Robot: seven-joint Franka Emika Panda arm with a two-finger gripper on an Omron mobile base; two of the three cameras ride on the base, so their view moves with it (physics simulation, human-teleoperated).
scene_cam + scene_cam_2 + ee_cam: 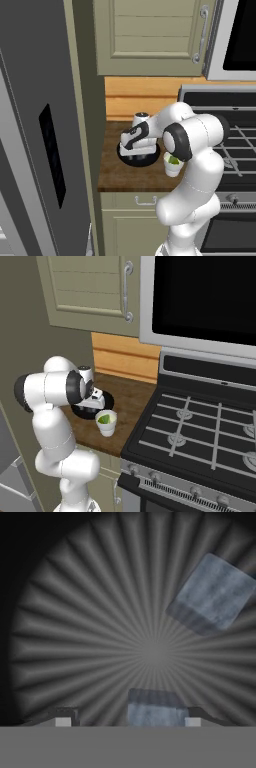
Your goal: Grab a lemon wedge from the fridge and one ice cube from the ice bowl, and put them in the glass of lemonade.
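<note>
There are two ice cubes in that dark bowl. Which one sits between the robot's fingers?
The ice cube at the bottom of the hand view, between the two fingertips. The other cube lies off to the upper right.

Wooden counter [120, 175], stove [200, 441], upper cabinet [150, 35].

- Both base views are evenly and softly lit, with flat rendered shading and no hard shadows.
- The fridge [40, 125] side is dull grey, without glare.
- The oven window [200, 291] is pure black.
- Hand view: dim, dark at the corners, the bowl [100, 637] floor streaked with radial grey bands.
- Ice cubes [212, 594] look soft and blurred.
</note>
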